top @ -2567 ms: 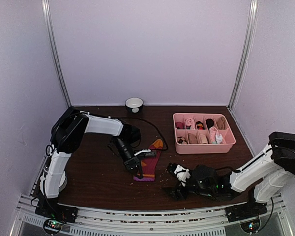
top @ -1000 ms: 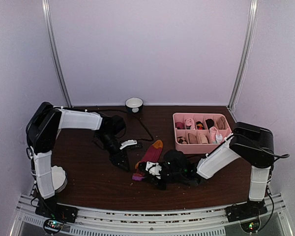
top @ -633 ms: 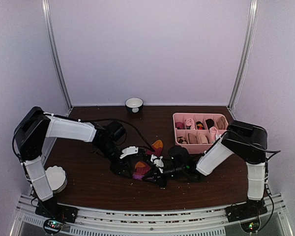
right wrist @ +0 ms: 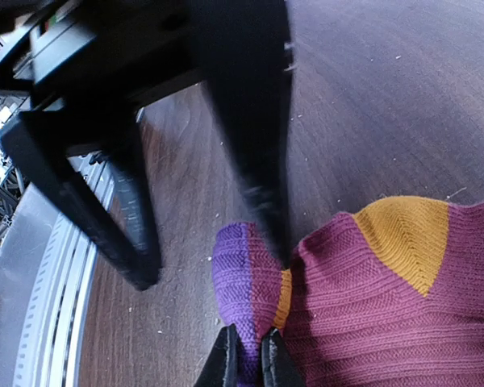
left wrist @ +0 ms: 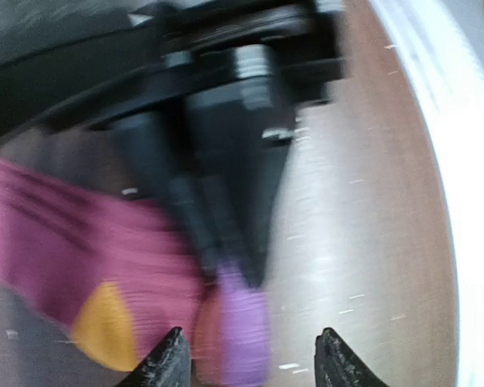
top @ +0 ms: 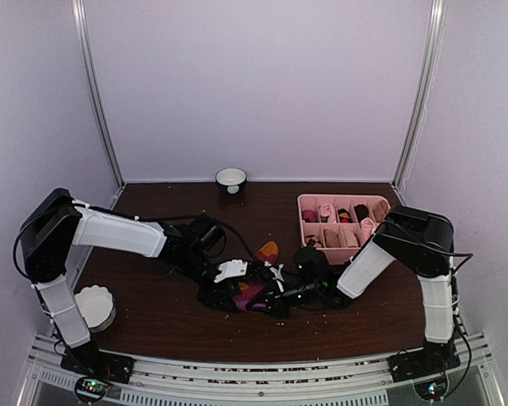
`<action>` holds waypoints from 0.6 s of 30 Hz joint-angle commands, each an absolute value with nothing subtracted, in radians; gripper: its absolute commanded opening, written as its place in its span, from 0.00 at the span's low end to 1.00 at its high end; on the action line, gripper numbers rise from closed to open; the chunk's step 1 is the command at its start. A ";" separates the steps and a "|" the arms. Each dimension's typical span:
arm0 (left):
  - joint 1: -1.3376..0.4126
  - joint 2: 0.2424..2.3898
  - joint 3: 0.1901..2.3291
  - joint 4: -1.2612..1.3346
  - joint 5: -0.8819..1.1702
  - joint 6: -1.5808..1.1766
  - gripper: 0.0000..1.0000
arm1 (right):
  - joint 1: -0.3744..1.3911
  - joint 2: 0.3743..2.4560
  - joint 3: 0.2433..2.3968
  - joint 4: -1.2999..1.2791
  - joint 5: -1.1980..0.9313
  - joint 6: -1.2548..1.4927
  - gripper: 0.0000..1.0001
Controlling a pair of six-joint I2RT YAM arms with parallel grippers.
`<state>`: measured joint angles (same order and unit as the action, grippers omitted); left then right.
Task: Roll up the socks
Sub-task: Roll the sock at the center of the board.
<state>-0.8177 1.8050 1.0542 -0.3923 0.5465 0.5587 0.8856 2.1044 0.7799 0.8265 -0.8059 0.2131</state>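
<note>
The dark red sock (right wrist: 403,322) lies on the brown table, its orange toe (top: 269,252) pointing away and its orange heel (right wrist: 403,234) near the bunched end. My right gripper (right wrist: 248,361) is shut on the sock's purple cuff (right wrist: 242,274), pinching it just above the wood. My left gripper (left wrist: 252,363) is open and straddles that same cuff (left wrist: 242,330) from the opposite side. One of its fingers (right wrist: 262,161) presses into the crease between cuff and leg; the other finger (right wrist: 133,234) stands on bare wood. Both grippers meet at the sock's near end (top: 252,293).
A pink divided tray (top: 343,197) with small rolled socks stands at the right back, beside the right arm's elbow. A white bowl (top: 230,178) sits at the back wall. A white round dish (top: 96,306) lies by the left arm's base. The table's front rail (left wrist: 460,161) is close.
The right gripper has moved left from beside the sock onto the sock's cuff and holds it. The left arm has opened its gripper over the same end. The cuff end is now bunched up.
</note>
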 commanded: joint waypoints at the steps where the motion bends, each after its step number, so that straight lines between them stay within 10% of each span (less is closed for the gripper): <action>1: -0.749 1.760 1.045 -0.307 0.622 0.427 0.54 | 0.854 2.216 0.704 0.517 -0.667 0.280 0.00; 18: -0.821 1.807 1.079 -0.424 0.638 0.651 0.51 | 0.826 2.288 0.727 0.597 -0.759 0.543 0.00</action>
<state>-0.8272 1.7805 1.0695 -0.4053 0.6720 0.5789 0.8684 2.1242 0.8082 0.8181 -0.8158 0.3973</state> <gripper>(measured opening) 0.523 0.077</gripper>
